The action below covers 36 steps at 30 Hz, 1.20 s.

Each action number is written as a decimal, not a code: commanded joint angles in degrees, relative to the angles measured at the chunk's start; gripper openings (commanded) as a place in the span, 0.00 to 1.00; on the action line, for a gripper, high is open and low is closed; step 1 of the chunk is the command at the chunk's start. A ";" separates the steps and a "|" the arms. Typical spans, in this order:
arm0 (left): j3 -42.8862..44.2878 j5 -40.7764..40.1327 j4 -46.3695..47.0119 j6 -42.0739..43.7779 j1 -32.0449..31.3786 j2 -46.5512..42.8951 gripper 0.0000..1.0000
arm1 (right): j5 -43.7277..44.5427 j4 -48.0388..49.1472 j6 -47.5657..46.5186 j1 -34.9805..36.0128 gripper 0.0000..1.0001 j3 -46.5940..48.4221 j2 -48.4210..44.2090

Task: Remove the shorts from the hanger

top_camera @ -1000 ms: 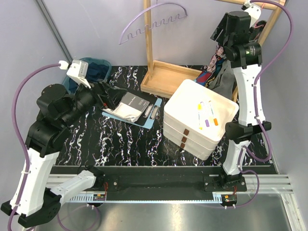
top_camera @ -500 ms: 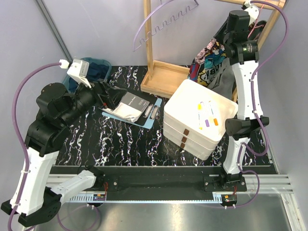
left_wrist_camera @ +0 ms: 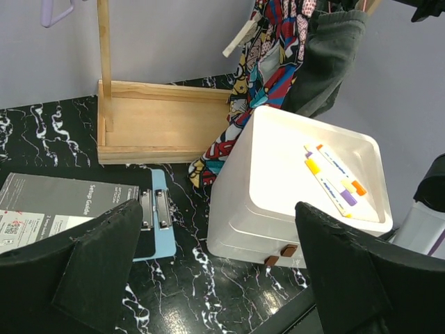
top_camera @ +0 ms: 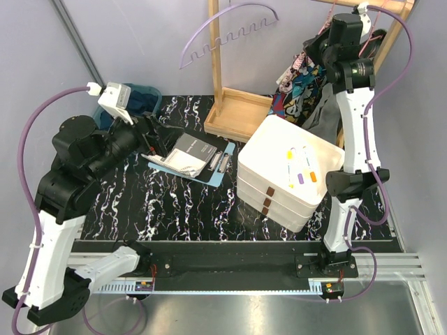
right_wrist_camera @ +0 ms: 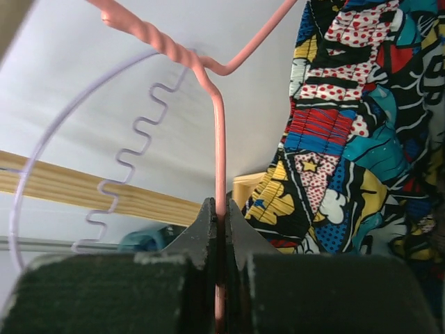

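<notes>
The graffiti-print shorts [top_camera: 299,85] hang from a pink wire hanger [right_wrist_camera: 219,132] at the wooden rack's right post. The same printed shorts [right_wrist_camera: 361,125] fill the right of the right wrist view. Plain grey shorts [top_camera: 323,115] hang just behind them, also seen as grey shorts [left_wrist_camera: 327,59] in the left wrist view. My right gripper [right_wrist_camera: 221,209] is shut on the pink hanger's wire stem, high beside the shorts. My left gripper [left_wrist_camera: 219,233] stands open and empty over the black marble table. A dark navy garment [top_camera: 136,101] lies at the back left.
A stack of white bins [top_camera: 290,171] with markers [left_wrist_camera: 334,177] on top stands below the shorts. A wooden rack base [top_camera: 237,115] is behind it. A blue clipboard with booklets [top_camera: 188,157] lies near the left gripper. An empty lilac hanger [top_camera: 223,31] hangs at the back.
My right gripper has shut on the pink hanger wire. The printed shorts still hang at about the same spot. The lilac hanger has swayed. The left arm has barely moved.
</notes>
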 commanded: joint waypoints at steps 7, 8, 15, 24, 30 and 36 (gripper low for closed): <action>3.25 0.60 1.53 -0.63 -0.18 1.99 0.94 | -4.35 8.36 15.19 4.78 0.00 3.20 -4.14; 3.34 1.04 1.62 -0.89 -0.18 2.08 0.94 | -4.61 9.93 15.63 5.22 0.00 3.28 -4.14; 3.34 3.33 1.89 -2.65 -0.09 2.17 0.95 | -3.04 14.60 14.67 9.18 0.00 5.30 -4.31; 7.73 7.19 4.78 -2.31 -0.09 4.89 0.99 | 2.75 15.05 16.77 17.95 0.00 3.46 -5.28; 10.37 8.78 8.82 -3.00 -0.88 9.63 0.99 | 8.47 12.06 18.62 24.46 0.00 1.26 -6.25; 12.65 0.88 9.80 2.07 -6.76 14.21 0.99 | 10.33 7.93 18.09 29.57 0.00 0.83 -6.95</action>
